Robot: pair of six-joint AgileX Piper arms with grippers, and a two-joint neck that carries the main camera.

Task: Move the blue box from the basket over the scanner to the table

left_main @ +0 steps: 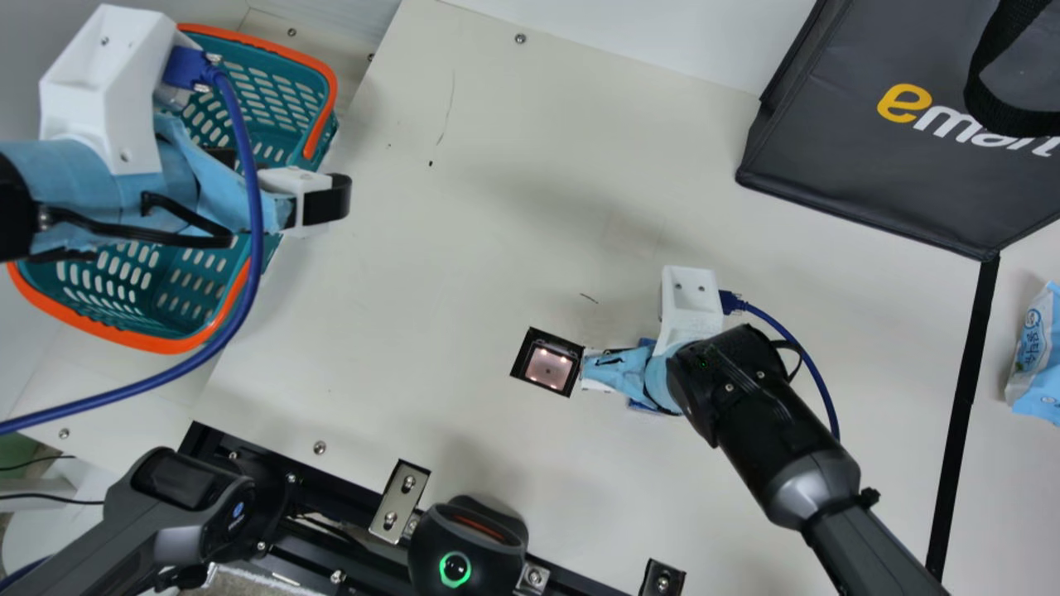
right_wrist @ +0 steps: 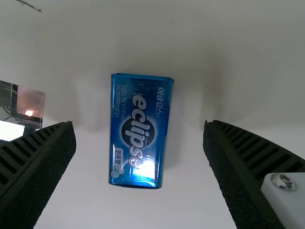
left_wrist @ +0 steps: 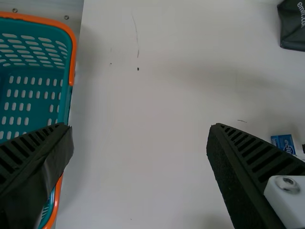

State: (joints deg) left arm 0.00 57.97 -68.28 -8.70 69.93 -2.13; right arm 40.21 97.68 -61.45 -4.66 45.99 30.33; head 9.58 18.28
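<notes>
Cream bench (left_main: 464,248): scanner (left_main: 547,362) set in.
Blue box (right_wrist: 138,162): lying on it near the scanner, seemingly still to be picked up and scanned.
Right pincer (right_wrist: 139,125): wide open, empty, over the box; best lowered around it and closed.
Left pincer (left_wrist: 139,126): wide open, empty, by the basket (left_main: 149,339).

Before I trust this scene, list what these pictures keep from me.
- Teal plastic basket with orange rim: main view, partly hidden by the left arm; any contents there cannot be told.
- Flat blue rectangular box: main view, mostly hidden by the right arm.
- Square black-framed scanner: right wrist view, cut off by the edge.
- Dark grey fabric bag: main view, cut off by the edge.
</notes>
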